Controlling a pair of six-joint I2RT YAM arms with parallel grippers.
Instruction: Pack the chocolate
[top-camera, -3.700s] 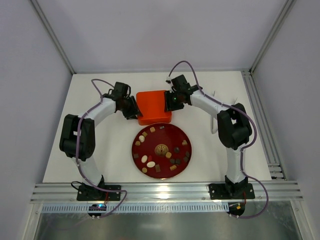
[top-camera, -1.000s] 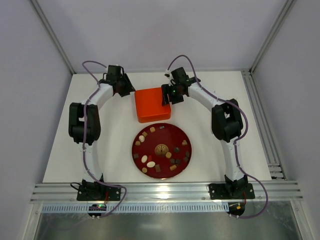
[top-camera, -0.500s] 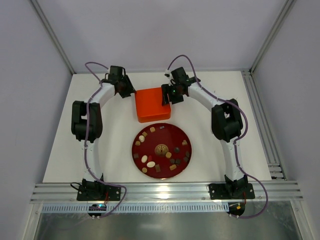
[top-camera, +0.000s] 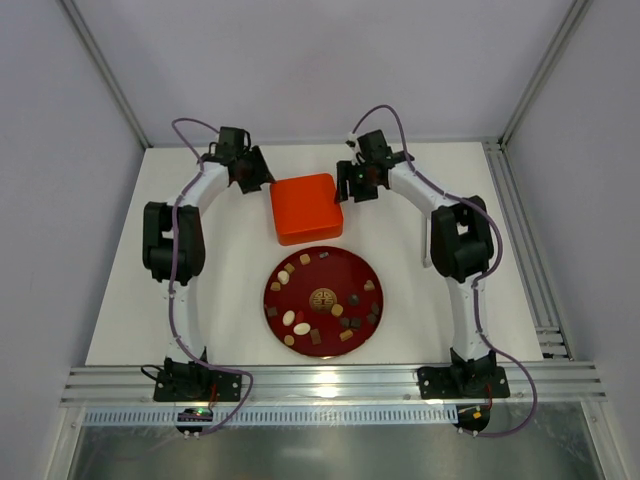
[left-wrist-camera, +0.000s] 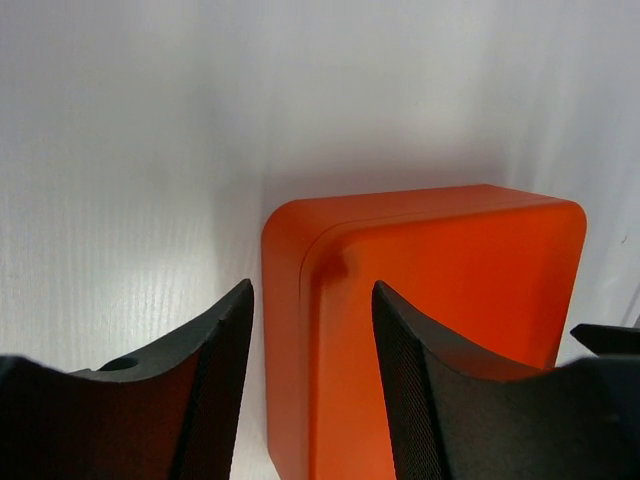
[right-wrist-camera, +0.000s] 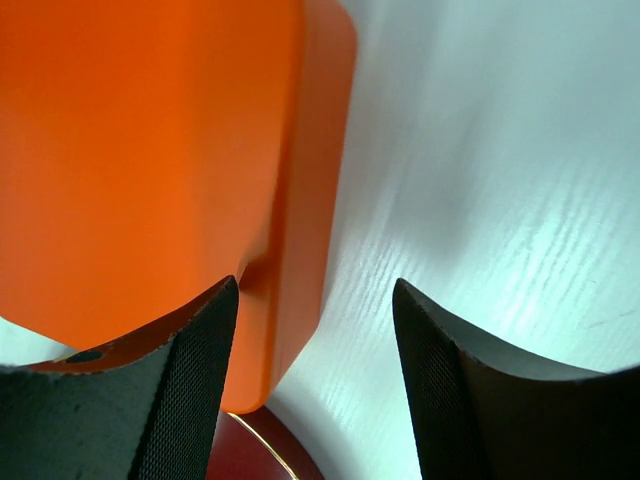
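The chocolate (top-camera: 289, 318) lies loose on the round dark-red plate (top-camera: 325, 275) at the middle of the white table (top-camera: 230, 290). Dark, tan and cream-white pieces sit in a ring around a gold emblem (top-camera: 323, 297) at the plate's centre. They group at 10 to 11 o'clock, at 7 to 8 o'clock and from 3 to 5 o'clock, and none lies off the plate. The orange box (top-camera: 305, 208) stands at 12 o'clock from the plate, just beside its rim, with its lid seated and its sides slightly skewed to the table edges. The left gripper (top-camera: 262, 181) is at the box's 10 o'clock corner. In the left wrist view its jaws stand apart and hold nothing: one finger (left-wrist-camera: 215, 380) is over bare table and the other (left-wrist-camera: 430, 390) over the lid, with the box's side wall in the gap between them. Contact with the box cannot be confirmed from that view. The right gripper (top-camera: 350, 188) is at the box's 2 o'clock corner, just beside it in the top view. Its jaws are likewise parted and empty — one finger (right-wrist-camera: 180, 390) overlaps the orange top and the other (right-wrist-camera: 470, 400) is over the table, with the box's edge and a sliver of the plate's gilt rim between them. Both arms arch outward from their bases at 6 o'clock, elbows wide of the plate, so neither arm crosses over the chocolate.
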